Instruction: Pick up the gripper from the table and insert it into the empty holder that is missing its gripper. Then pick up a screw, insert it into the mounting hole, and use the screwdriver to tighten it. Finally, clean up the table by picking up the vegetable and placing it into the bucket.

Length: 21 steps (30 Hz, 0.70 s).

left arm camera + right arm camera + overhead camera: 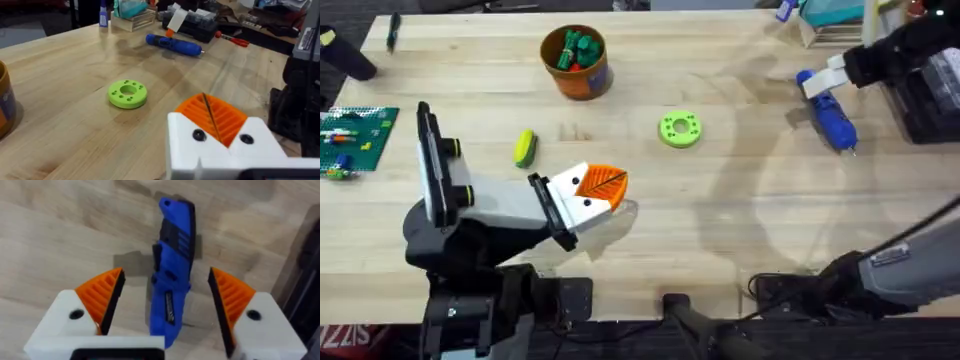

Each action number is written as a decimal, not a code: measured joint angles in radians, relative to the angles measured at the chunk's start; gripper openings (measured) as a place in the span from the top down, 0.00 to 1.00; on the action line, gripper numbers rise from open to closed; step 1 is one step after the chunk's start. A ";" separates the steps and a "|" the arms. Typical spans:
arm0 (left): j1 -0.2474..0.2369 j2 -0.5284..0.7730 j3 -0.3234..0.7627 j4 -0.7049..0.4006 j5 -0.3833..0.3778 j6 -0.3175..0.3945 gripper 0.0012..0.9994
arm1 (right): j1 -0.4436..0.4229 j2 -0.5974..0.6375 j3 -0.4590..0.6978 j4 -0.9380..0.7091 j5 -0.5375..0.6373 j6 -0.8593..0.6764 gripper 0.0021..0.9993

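My left gripper (605, 185) rests low over the table's middle front, shut, its two orange ribbed pads pressed together in white finger bases (220, 150) with small dark holes. I cannot tell which pad is the task's gripper or which base is the holder. The blue screwdriver (832, 118) lies at the far right. My right gripper (817, 82) hangs open over its rear end, the blue body (172, 255) between the orange pads without touching. The yellow vegetable (525, 147) with a green end lies left of centre. The orange bucket (575, 60) stands behind it. The screw is out of view.
A lime-green ring disc (680, 130) lies mid-table, also seen as the disc (127, 94) ahead of my left gripper. Green and red toy pieces fill the bucket. A green brick plate (355, 140) sits at the left edge, a black pen (392, 30) far left, boxes (840, 20) far right.
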 joint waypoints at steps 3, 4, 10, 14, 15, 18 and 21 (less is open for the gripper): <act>0.000 0.000 0.000 0.001 -0.004 0.000 0.99 | 0.000 0.071 0.051 0.012 -0.001 -0.010 0.01; 0.000 0.000 0.000 0.002 -0.006 0.000 0.99 | 0.000 0.094 0.068 0.019 -0.001 -0.011 0.01; 0.000 0.000 0.000 0.006 -0.031 0.000 0.99 | 0.000 0.186 0.147 0.016 -0.011 -0.039 0.01; 0.000 0.000 0.000 0.006 -0.034 0.000 0.99 | 0.000 0.227 0.187 -0.024 -0.012 -0.046 0.01; 0.000 0.000 0.000 0.006 -0.034 0.000 0.99 | 0.000 0.235 0.195 -0.035 -0.012 -0.047 0.01; 0.000 0.000 0.000 0.007 -0.035 0.000 0.99 | 0.000 0.254 0.207 -0.062 -0.014 -0.048 0.01; 0.000 0.000 0.000 0.007 -0.035 0.000 0.99 | 0.000 0.268 0.207 -0.071 -0.014 -0.048 0.01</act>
